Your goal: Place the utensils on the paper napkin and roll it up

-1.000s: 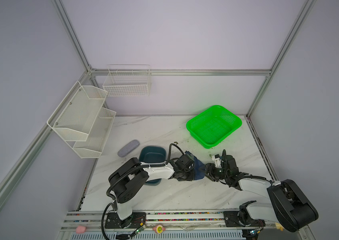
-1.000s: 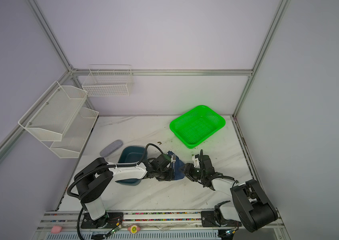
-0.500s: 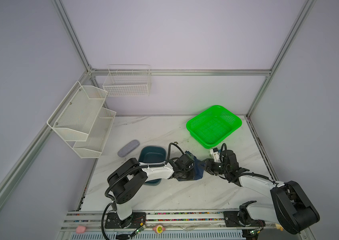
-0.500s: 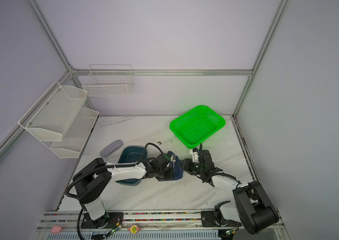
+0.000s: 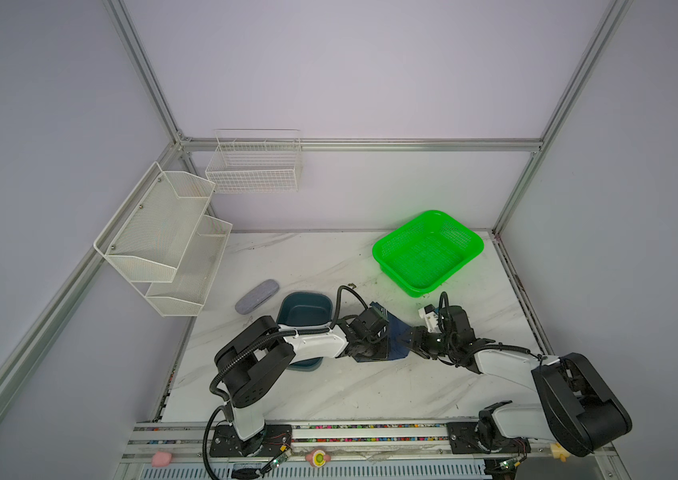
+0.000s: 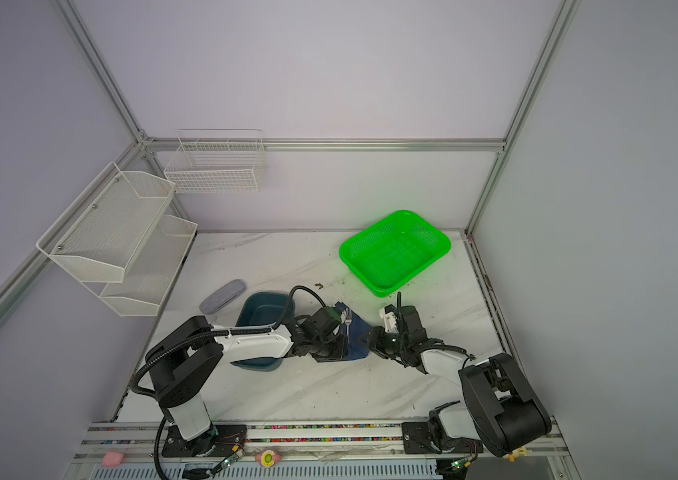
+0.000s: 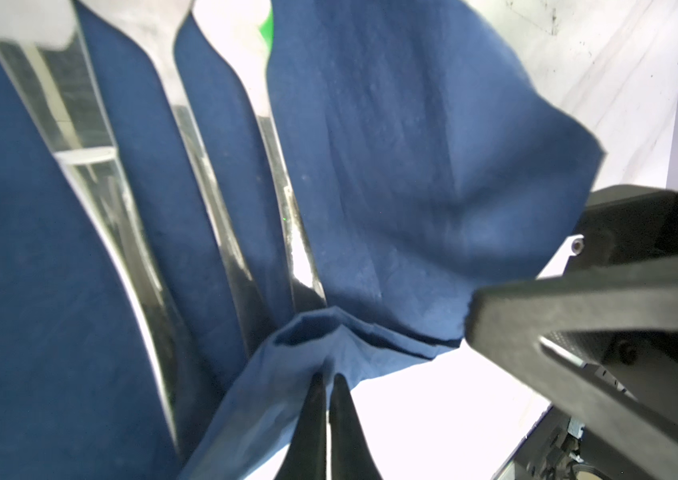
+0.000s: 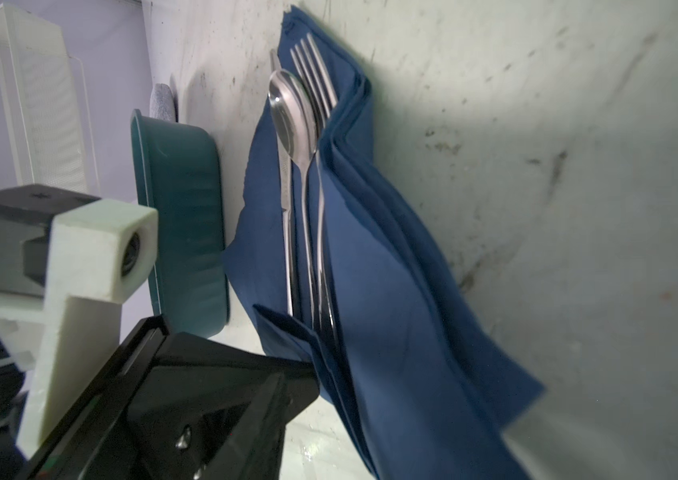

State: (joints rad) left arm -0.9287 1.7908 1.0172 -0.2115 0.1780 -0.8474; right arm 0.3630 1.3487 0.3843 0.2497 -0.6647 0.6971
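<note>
Three utensils (image 8: 291, 116), a knife, a spoon and a fork, lie side by side along the middle of the navy paper napkin (image 8: 391, 291). Its sides fold up around them on the marble table (image 5: 329, 386), just beside the teal tray (image 8: 179, 208). The left gripper (image 7: 327, 384) is pinched tight on the napkin's edge by the handle ends. The right gripper (image 5: 410, 338) is at the napkin's far side; its jaws are apart. A green basket (image 5: 426, 253) sits well apart.

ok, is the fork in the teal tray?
No, the fork lies beside the spoon on the blue napkin, next to the tray.
</note>
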